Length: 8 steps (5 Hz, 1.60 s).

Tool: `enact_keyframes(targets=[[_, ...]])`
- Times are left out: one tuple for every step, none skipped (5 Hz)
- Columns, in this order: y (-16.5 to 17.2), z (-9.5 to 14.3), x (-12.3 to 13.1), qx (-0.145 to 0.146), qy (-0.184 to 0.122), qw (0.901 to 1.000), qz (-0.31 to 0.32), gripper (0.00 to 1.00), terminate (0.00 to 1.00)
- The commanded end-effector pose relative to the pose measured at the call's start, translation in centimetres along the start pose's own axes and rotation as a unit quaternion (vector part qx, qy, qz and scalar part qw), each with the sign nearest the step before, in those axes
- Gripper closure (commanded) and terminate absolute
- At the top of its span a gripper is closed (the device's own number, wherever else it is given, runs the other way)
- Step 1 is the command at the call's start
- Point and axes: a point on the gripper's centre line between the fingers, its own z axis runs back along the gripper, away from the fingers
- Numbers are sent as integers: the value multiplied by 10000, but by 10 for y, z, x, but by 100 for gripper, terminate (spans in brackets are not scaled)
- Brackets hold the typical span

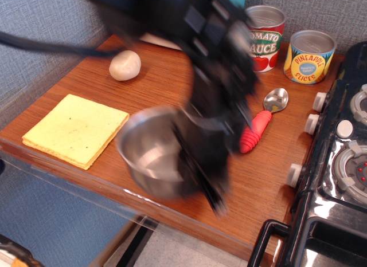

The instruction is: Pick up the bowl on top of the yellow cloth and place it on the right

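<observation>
The bowl (150,155) is off the yellow cloth (74,129) and hangs in the grip of the end effector (192,164), which pinches its right-hand rim; the picture is smeared by motion, so how far the jaws stand apart cannot be read, only that they clamp the rim. The bowl sits on the left side of the end effector, its mouth turned up and slightly toward the camera, over the front edge of the worktop (172,89) near its middle, and whether its base touches the wood cannot be told. The cloth lies flat and bare at the front-left corner, close beside the bowl in the picture. By my judgement the coming move turns on free wood to the right: the spoon (262,124) lies just right of the arm, so the set-down spot looks to be the front-right stretch below it. Counted: one bowl, one cloth, one spoon, two cans (309,56) at the back-right, one pale round lump (125,65) at the back-left.
</observation>
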Motion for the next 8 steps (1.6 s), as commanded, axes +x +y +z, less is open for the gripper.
enact_keyframes(targets=[[-24,-24,1,66,165,9994,-302,100,0],[-9,-29,2,96,111,9998,-127,100,0],[6,-30,1,179,-30,9998,46,100,0],[11,-25,1,200,-133,9996,145,100,0],[8,-17,0,201,-241,9995,57,0,0],[8,0,0,176,-440,9989,7,0,0],[15,34,0,72,-830,9964,126,0,0],[28,81,-21,-11,-1102,9919,630,0,0]])
